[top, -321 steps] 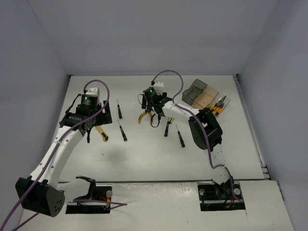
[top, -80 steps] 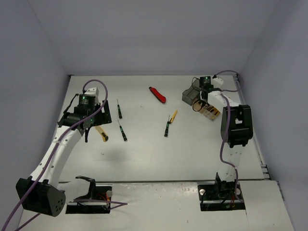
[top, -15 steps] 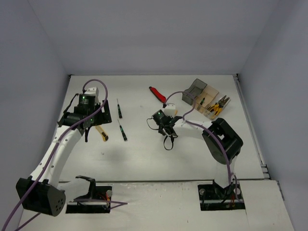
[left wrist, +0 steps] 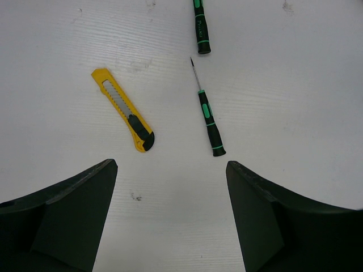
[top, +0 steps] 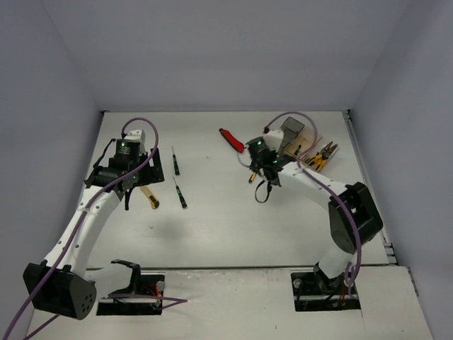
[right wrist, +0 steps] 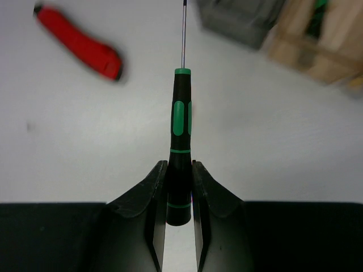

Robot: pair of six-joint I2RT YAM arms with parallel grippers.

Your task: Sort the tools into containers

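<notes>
- The top camera is overlooking the whole bench (top: 226,227) from the near edge.
- The wrist cameras are peering closely at patches of it: the left-edge yellow knife (left wrist: 123,110) and the far-right bins (right wrist: 241,20).

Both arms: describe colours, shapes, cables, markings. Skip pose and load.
The left arm and right arm have white links with black joint housings. A purple cable loops along each, and a green light glows at each wrist. The left pincer and right pincer have black, wedge-shaped fingers.
</notes>
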